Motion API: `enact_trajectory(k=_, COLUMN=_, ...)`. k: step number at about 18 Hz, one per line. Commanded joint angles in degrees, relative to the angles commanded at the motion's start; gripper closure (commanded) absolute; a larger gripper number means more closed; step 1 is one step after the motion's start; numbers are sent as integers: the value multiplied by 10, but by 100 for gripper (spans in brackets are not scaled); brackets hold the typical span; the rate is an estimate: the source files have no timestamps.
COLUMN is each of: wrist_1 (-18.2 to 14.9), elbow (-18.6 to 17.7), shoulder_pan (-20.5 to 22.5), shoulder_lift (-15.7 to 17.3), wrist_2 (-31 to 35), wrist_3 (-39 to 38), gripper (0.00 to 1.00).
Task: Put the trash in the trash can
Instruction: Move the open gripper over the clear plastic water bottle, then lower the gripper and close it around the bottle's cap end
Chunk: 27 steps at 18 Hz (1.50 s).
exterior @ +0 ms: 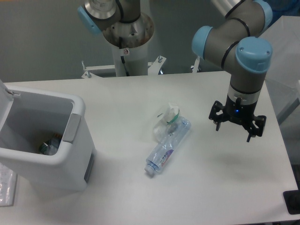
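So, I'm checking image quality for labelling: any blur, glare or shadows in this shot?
Fixed camera: soft overall, even lighting, no glare; faint shadow on the white table beneath the black claw; clear crushed plastic bottle is low-contrast.

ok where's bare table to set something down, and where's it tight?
Free: the front strip between the trash can and the table's right edge, below the bottle; also the back strip near the arm's base. Crowded: mid-table, where the wrapper touches the bottle, with the gripper hovering to their right.
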Motion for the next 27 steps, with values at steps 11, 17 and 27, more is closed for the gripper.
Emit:
enact_trajectory(k=11, wrist_1=0, elbow=-9, shoulder_pan=-36, shoulder_lift=2, wrist_2=-11, wrist_3=-43, gripper=0)
enact_trajectory(k=17, wrist_1=11, elbow=-25, shoulder_pan=-97, shoulder_lift=-3, wrist_2=-24, wrist_3=-203, gripper=0)
enact_trajectory(k=27, wrist_1=13, elbow=-41, shoulder_pan=-140, shoulder_lift=-27, wrist_2=-55, wrist_3=-261, gripper=0)
